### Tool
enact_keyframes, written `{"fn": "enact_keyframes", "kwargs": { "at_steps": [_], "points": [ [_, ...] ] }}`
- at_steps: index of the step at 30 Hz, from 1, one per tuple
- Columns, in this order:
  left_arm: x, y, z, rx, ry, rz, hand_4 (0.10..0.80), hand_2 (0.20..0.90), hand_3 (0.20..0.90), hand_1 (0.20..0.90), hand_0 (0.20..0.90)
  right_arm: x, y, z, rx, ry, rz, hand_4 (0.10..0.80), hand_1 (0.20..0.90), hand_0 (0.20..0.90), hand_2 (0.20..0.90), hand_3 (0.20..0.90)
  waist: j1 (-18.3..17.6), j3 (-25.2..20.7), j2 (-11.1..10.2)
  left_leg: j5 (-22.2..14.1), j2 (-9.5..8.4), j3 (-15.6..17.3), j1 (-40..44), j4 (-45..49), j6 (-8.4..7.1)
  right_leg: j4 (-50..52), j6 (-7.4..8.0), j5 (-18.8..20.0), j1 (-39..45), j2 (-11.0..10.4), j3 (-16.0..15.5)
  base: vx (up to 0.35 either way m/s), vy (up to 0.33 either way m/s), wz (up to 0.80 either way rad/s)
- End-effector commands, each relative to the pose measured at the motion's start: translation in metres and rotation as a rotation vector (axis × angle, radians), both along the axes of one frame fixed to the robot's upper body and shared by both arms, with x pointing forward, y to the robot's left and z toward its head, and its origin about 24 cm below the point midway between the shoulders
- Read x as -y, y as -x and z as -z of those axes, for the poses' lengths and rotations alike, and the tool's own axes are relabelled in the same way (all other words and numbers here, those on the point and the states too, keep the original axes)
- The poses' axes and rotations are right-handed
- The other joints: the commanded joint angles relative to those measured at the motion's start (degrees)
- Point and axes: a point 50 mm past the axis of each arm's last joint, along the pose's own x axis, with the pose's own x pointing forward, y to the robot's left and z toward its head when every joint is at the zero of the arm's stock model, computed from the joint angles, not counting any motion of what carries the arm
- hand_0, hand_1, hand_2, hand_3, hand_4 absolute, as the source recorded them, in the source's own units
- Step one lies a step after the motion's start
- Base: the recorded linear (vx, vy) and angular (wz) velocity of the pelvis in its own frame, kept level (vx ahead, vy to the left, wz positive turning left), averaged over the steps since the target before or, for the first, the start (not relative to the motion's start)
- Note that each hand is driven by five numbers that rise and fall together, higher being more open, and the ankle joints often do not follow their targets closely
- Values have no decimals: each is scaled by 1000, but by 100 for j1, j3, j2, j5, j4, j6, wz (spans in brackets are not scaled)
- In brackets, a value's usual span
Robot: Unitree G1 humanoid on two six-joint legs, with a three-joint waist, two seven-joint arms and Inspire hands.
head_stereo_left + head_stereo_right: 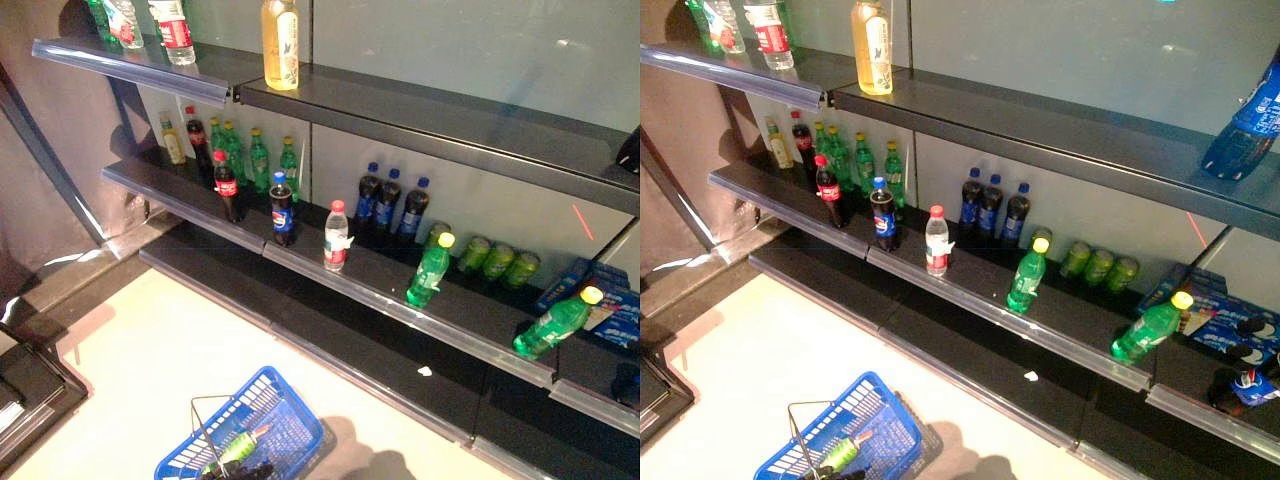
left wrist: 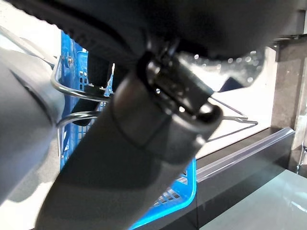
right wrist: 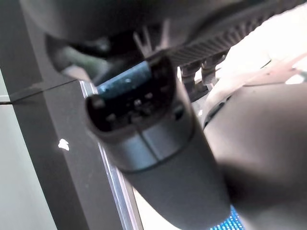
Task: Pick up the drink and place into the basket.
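Left eye view, green drink [image 1: 236, 450] in blue basket [image 1: 290, 412]

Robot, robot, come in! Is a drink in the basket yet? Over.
Left robot hand curled on the wire handle of the blue plastic basket. Green drink bottle lying inside it. Right robot hand near the shelf edge, fingers unclear. Nothing blocking.

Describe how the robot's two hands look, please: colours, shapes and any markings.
The left hand is dark grey, with a thick rounded thumb that ends in a glossy black jointed piece. The right hand looks alike: a rounded dark thumb with a black recessed tip, under a ribbed black edge. Neither thumb bears a white cover, and no markings show.
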Motion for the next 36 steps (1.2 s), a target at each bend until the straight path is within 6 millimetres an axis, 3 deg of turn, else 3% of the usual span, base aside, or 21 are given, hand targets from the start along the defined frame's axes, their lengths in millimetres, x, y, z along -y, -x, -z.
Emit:
{"fn": "enact_keyframes", "kwargs": {
  "at_steps": [1, 24, 28, 31, 32, 35, 36],
  "points": [
    [16, -39, -7, 155, 31, 110, 100, 300, 200, 300, 300, 15, -9, -3, -7, 39, -41, 800, 900, 900, 900, 900, 238, 344, 254, -639, -187, -267, 271, 29, 136, 41, -10, 444, -451, -22, -389, 0, 0, 0],
    [16, -37, -7, 165, 40, 120, 100, 300, 200, 300, 300, 23, -17, -6, 43, 102, -95, 800, 900, 900, 900, 900, 249, 335, 274, -643, -172, -305, 284, 29, 135, 64, -11, 411, -435, -22, -371, 3, -1, 1],
    [16, -40, -8, 163, 33, 129, 100, 300, 200, 300, 300, 30, -37, -11, 152, 213, -188, 800, 900, 900, 900, 900, 240, 349, 266, -646, -171, -306, 306, 29, 135, 75, -7, 420, -428, -26, -336, 0, 0, 0],
    [14, -44, -9, 163, 26, 147, 100, 300, 200, 300, 300, 34, -64, -21, 290, 280, -252, 800, 900, 900, 900, 900, 240, 352, 245, -654, -170, -301, 295, 51, 139, 86, 4, 423, -443, -39, -313, -17, -11, 0],
    [12, -46, -11, 166, 22, 152, 100, 300, 200, 300, 300, 37, -83, -30, 391, 348, -307, 800, 900, 900, 900, 900, 227, 347, 235, -650, -156, -269, 248, 80, 135, 106, 3, 438, -496, -40, -286, -75, -27, -1],
    [13, -49, -12, 177, 21, 155, 100, 300, 200, 300, 300, 34, -104, -43, 531, 438, -363, 800, 900, 900, 900, 900, 171, 364, 238, -669, -174, -259, 212, 101, 178, 114, 6, 444, -554, -43, -238, -88, -3, -2],
    [13, -51, -14, 187, 20, 150, 100, 300, 200, 300, 300, 29, -121, -56, 666, 409, -342, 800, 900, 900, 900, 900, 113, 377, 233, -687, -172, -215, 189, 117, 188, 126, 14, 445, -593, -47, -204, -96, 10, -5]
  ]
}}
